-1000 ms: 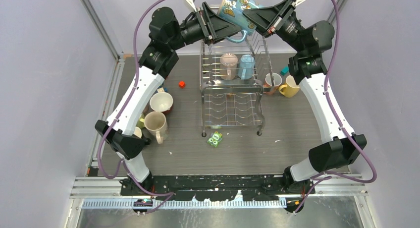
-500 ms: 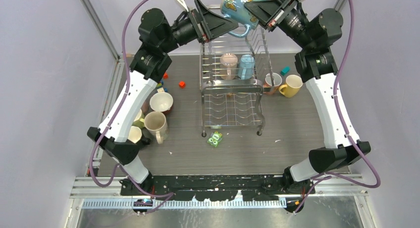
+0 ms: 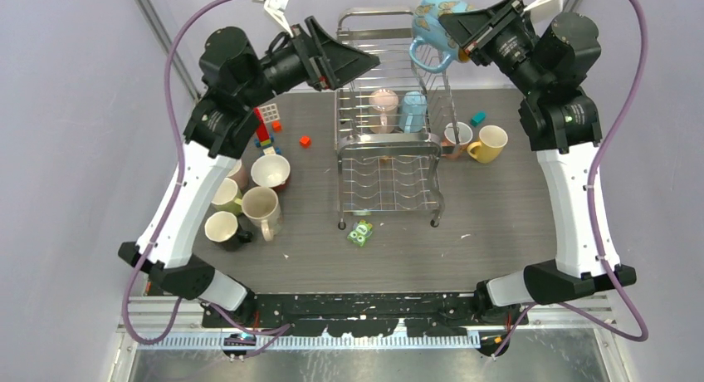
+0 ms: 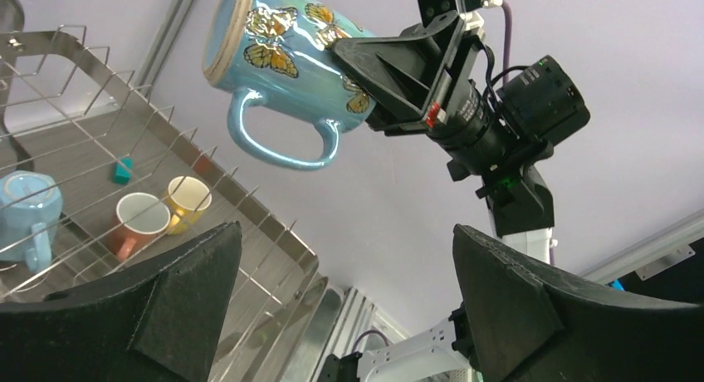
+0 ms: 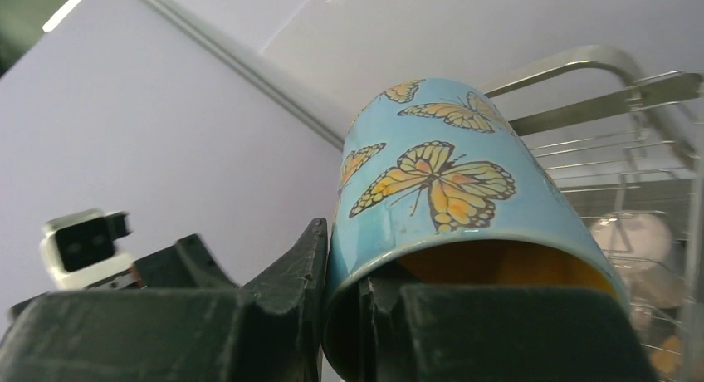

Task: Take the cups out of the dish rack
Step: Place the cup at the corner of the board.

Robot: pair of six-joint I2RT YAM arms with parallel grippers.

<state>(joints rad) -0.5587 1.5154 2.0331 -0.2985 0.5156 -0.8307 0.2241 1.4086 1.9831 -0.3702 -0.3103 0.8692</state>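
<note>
Top external: two cups (image 3: pixel 383 108) in dish rack (image 3: pixel 390 144), one butterfly mug (image 3: pixel 430 18) clamped by right claw (image 3: pixel 450 26); left claw (image 4: pixel 347 232) wide.

Ten mugs are in sight: one blue butterfly mug (image 3: pixel 432 17), one pale pink mug (image 3: pixel 383 106), one light blue mug (image 3: pixel 413 110), one salmon mug (image 3: pixel 456 137), one yellow mug (image 3: pixel 488 144), one dark red mug (image 3: pixel 270 172), one cream mug (image 3: pixel 260 208), one black mug (image 3: pixel 222 230), one pale yellow mug (image 3: pixel 225 193) and one pinkish mug (image 3: pixel 239 173) half hidden by an arm. There is one wire dish rack (image 3: pixel 390 162) with two tiers, one green packet (image 3: pixel 360 232), and two arms, the left arm (image 3: pixel 191 191) and the right arm (image 3: pixel 581 199). The toy blocks come to one lone red block (image 3: pixel 305 140), one teal block (image 3: pixel 477 117) and one small block cluster (image 3: pixel 266 124) whose pieces are too small to count.
</note>
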